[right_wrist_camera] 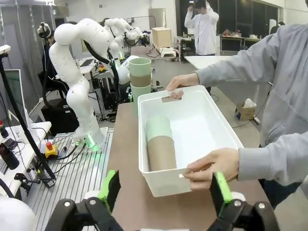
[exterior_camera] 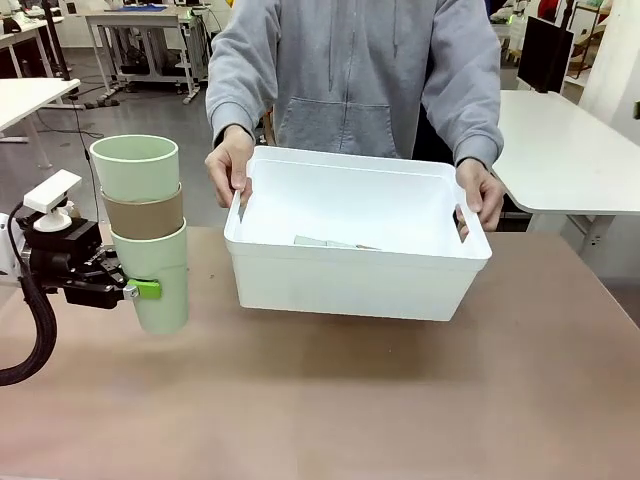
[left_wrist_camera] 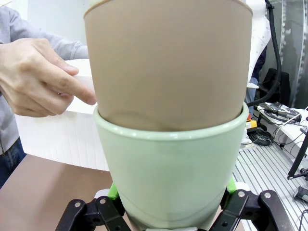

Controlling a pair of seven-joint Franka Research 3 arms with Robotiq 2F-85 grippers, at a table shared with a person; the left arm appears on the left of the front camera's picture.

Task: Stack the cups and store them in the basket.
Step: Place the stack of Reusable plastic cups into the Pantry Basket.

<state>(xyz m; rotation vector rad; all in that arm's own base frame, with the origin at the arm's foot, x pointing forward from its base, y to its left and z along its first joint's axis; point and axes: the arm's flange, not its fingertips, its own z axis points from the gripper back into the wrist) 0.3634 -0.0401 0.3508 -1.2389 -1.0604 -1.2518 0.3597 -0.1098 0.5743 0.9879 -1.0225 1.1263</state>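
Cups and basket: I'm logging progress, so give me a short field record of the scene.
Left gripper: shut on held stack, left of basket
Held stack: three cups, mint, tan, mint, upright
Basket: held above table, person's hands at both ends
Inside basket: second stack lying on its side, mint and tan showing
Right gripper: open, near basket's end

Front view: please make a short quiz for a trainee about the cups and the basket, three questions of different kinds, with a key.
1. True or false: the left tool grips the stack of cups by its bottom mint cup.
2. What holds the basket at its ends? A the left tool; B the person's hands; C nothing.
3. Fill in: the middle cup of the stack is ___ in colour.
Key: 1 true; 2 B; 3 tan-brown.
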